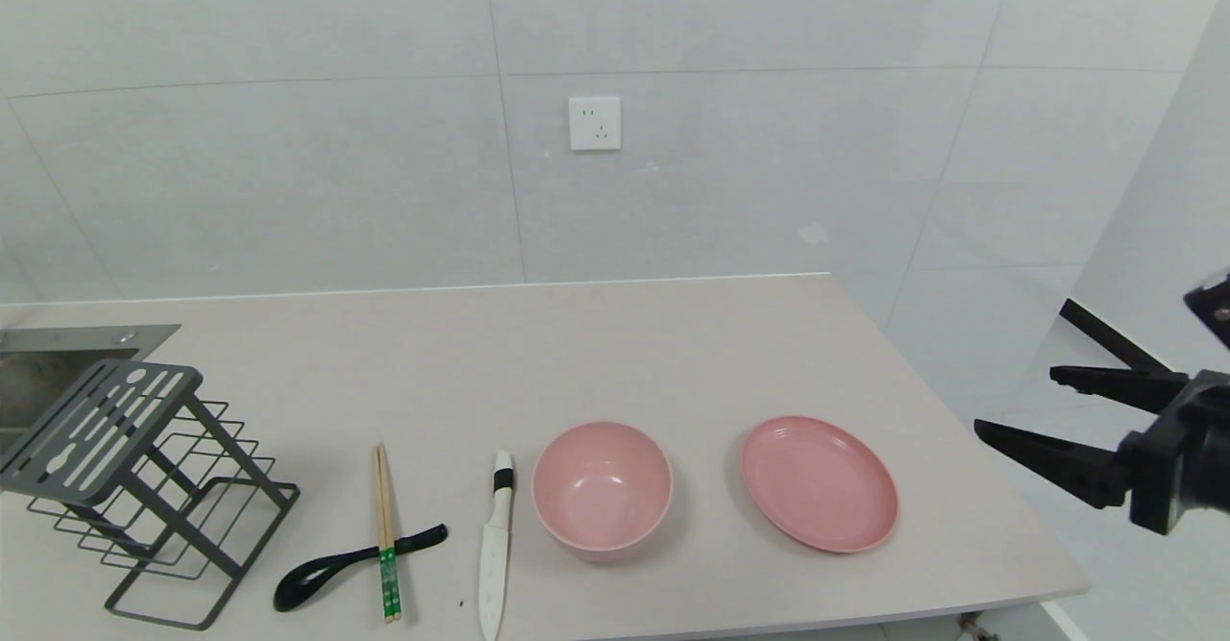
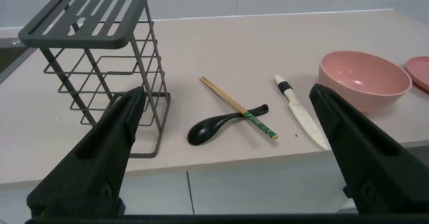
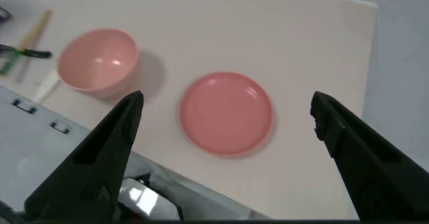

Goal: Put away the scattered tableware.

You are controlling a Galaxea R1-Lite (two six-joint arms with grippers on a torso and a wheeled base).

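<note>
Presently the left gripper (image 2: 224, 95) and right gripper (image 1: 1017, 401) hang wide open and empty off the counter (image 1: 673, 353), where rack (image 1: 125, 468), spoon (image 1: 307, 579) crossed by chopsticks (image 1: 384, 506), knife (image 1: 495, 554), bowl (image 1: 602, 487) and plate (image 1: 819, 482) line up.

grey tiled wall (image 1: 288, 170), socket (image 1: 594, 123), beige counter (image 1: 538, 353)

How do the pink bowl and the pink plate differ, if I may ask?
The bowl is deep with high walls; the plate is shallow. The plate spreads wider than the bowl. The bowl sits beside the knife; the plate nearer the right edge of the counter. Both are pink and empty.
</note>
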